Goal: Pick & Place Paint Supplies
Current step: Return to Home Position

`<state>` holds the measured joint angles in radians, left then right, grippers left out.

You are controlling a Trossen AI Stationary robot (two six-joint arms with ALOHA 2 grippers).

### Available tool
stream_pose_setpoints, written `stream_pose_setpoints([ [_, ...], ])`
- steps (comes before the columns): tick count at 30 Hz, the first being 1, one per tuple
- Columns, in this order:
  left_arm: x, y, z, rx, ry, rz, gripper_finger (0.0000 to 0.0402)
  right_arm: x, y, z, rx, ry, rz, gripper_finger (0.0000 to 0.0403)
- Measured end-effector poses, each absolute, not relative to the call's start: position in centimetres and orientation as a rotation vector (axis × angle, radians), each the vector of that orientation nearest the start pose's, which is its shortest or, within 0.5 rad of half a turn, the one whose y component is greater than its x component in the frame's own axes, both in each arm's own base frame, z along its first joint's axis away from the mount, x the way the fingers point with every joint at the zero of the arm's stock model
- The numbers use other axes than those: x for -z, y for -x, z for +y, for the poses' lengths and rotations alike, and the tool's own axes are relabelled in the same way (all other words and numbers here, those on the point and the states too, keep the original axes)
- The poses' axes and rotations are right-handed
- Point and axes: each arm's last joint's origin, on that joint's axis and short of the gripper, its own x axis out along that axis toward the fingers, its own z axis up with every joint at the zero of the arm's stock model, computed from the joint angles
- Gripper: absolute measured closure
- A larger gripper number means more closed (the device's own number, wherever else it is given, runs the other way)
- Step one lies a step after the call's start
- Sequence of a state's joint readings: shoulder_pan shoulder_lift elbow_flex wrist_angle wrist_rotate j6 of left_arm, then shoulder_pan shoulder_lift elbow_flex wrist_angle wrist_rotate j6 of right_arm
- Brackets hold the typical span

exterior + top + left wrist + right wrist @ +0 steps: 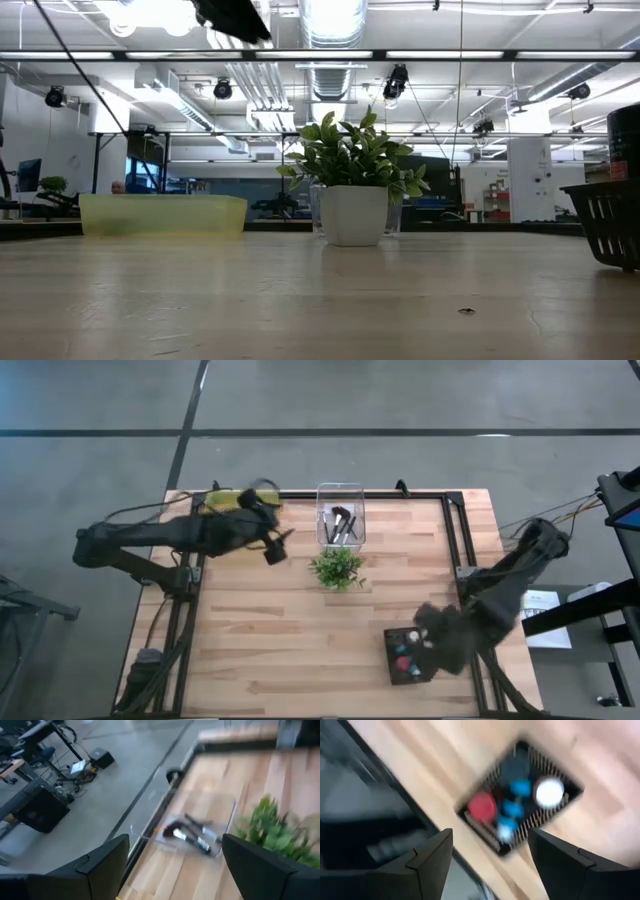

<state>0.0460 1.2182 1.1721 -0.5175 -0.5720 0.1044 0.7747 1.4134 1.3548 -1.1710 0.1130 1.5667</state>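
High view: the left gripper (277, 547) hangs near the table's (260, 650) far-left corner, and the right gripper (432, 632) is above the black bin (390, 670) at the near-right corner. Left wrist: spread wide, holding nothing; brushes (192, 834) lie in a clear box (150, 836). Right wrist: spread, holding nothing; the binned paint bottles (512, 809) look light, hard and slick, so pinch across the body.

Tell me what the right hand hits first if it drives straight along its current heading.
Probably the paint bottles in the black bin, framed between the right hand's open fingers; depth unclear.
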Motion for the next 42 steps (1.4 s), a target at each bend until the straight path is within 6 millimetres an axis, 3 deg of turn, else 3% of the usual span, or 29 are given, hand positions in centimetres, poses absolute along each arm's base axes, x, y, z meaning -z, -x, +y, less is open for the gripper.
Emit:
stream_pose_setpoints([
  [4, -38.1, -21.4, 3.1, -0.512, -0.111, 0.423, 0.0079, -34.6, -16.1, 17.0, 0.451, -0.861, 0.819, 0.0144],
  [7, -38.4, -18.9, 3.3, -0.318, 0.006, 0.268, 0.008, -36.1, -14.9, 16.2, 0.457, -0.813, 0.535, 0.0144],
  [9, -36.9, -18.2, 3.2, -0.233, 0.079, 0.182, 0.008, -36.8, -14.5, 15.5, 0.458, -0.748, 0.429, 0.0144],
  [14, -30.5, -18.5, 2.8, -0.199, 0.206, 0.064, 0.008, -38.2, -13.9, 13.4, 0.473, -0.604, 0.312, 0.0144],
  [21, -26.5, -16.4, 2.5, -0.2, 0.175, -0.045, 0.008, -40.3, -12.4, 9.9, 0.551, -0.6, 0.116, 0.0144],
  [32, -19.8, -11.8, 1.9, -0.199, 0.199, -0.092, 0.0081, -42.5, -10.5, 7.3, 0.574, -0.675, -0.047, 0.0144],
  [36, -18.0, -10.8, 1.7, -0.193, 0.212, -0.14, 0.0081, -43.4, -10.2, 6.9, 0.573, -0.67, -0.089, 0.0144],
  [42, -17.9, -9.8, 1.6, -0.186, 0.196, -0.156, 0.0081, -44.7, -9.9, 6.6, 0.553, -0.646, -0.112, 0.0144],
])
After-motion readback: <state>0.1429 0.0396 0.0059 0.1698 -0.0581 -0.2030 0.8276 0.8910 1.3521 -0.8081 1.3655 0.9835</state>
